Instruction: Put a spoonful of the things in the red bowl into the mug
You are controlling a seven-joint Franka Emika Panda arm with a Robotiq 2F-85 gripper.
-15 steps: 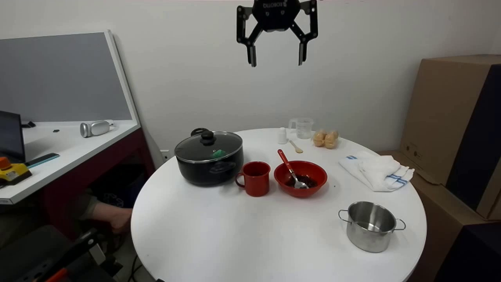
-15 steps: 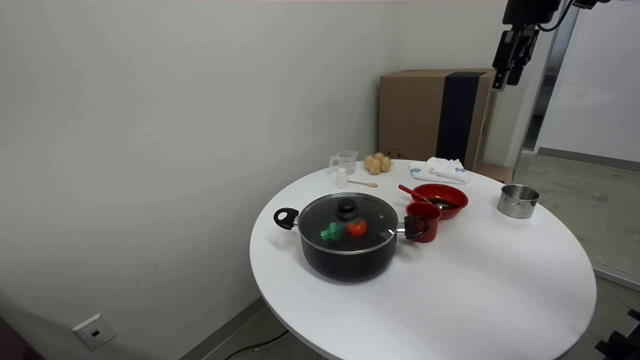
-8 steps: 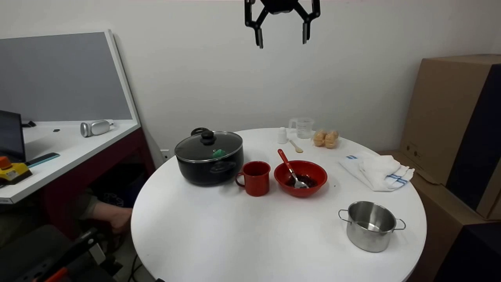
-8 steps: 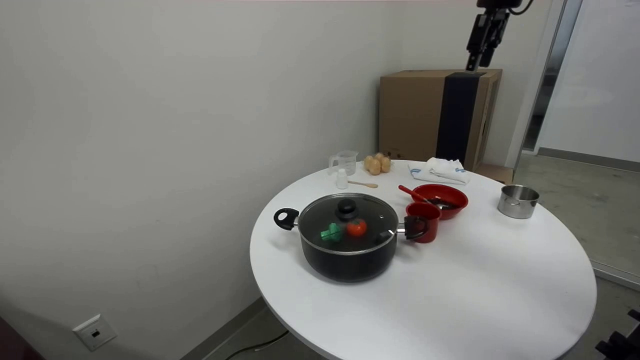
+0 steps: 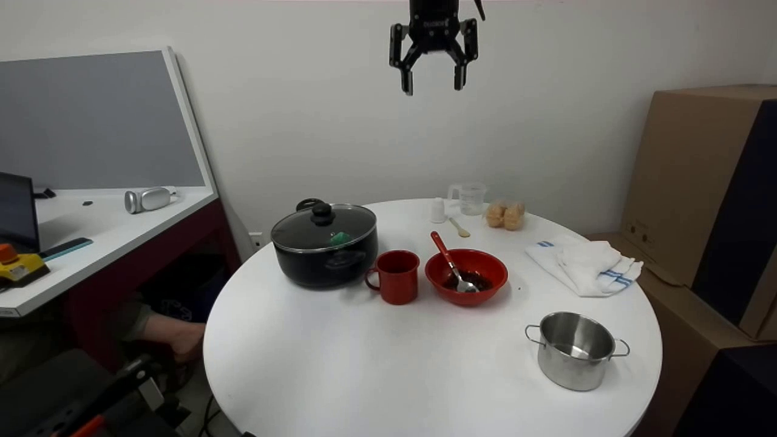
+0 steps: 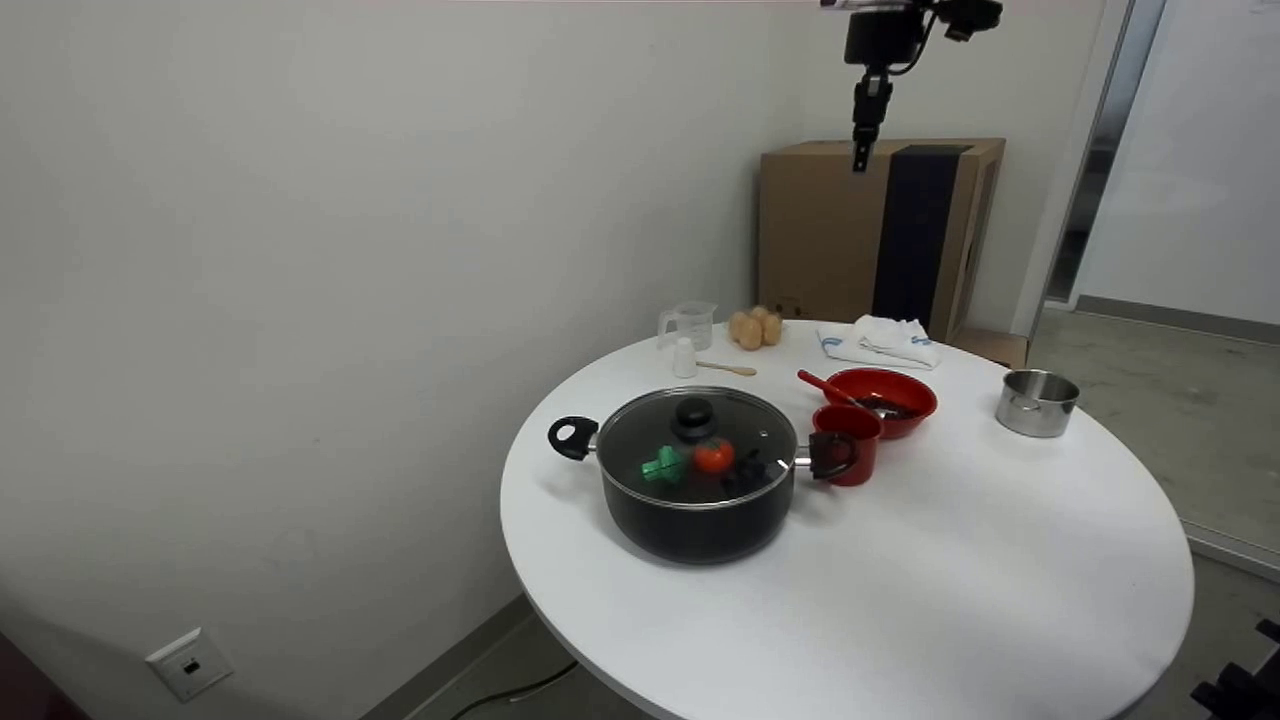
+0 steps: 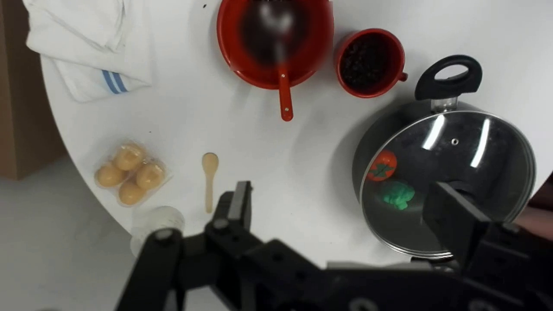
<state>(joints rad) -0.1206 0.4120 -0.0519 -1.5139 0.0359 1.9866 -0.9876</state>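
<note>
Wrist view: red bowl (image 7: pixel 228 39) cut by top edge, contents (image 7: pixel 258 38) blurred. Exterior view: mug (image 6: pixel 868 442) partly behind pot handle (image 6: pixel 825 453).

Round red bowl (image 5: pixel 493 286): is standing on round white table (image 5: pixel 340 364); in an exterior view, just right of red cylindrical mug (image 5: pixel 398 285).
Red-handled metal spoon (image 5: pixel 448 257): is leaning in bowl.
Loose dark bits (image 7: pixel 365 67): are lying in bowl and mug.
Black glass-lidded pot (image 5: pixel 315 264): same view, is standing left of mug.
Silvery metal pot (image 5: pixel 570 370): is standing before bowl, to right.
White blue-striped cloth (image 5: pixel 586 261): is lying behind metal pot.
</note>
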